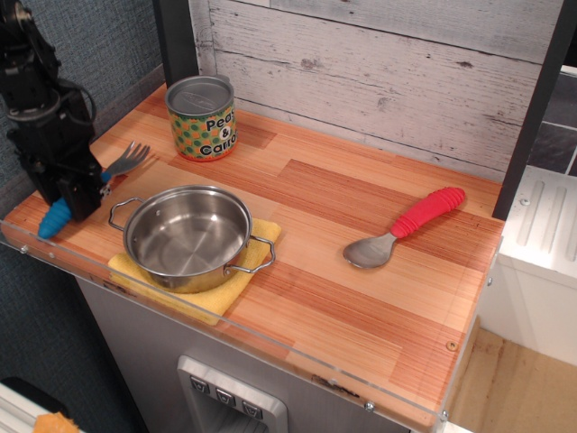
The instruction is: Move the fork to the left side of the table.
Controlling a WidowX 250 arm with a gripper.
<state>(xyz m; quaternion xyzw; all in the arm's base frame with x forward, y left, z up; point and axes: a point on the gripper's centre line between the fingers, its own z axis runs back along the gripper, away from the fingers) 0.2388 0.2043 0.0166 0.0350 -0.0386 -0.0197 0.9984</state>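
Observation:
The fork lies at the far left of the striped wood table [361, 298], near the front left corner. Its silver tines [132, 158] point to the back right and its blue ribbed handle [54, 217] points to the front left. My black gripper [83, 191] stands over the fork's middle and hides it. The fingers look closed around the fork, which is down at the table's surface.
A steel pot [187, 236] on a yellow cloth [212, 302] sits just right of the gripper. A green "Peas & Carrots" can [202, 117] stands at the back left. A red-handled spoon [407, 226] lies at the right. A clear acrylic edge [54, 257] runs along the front.

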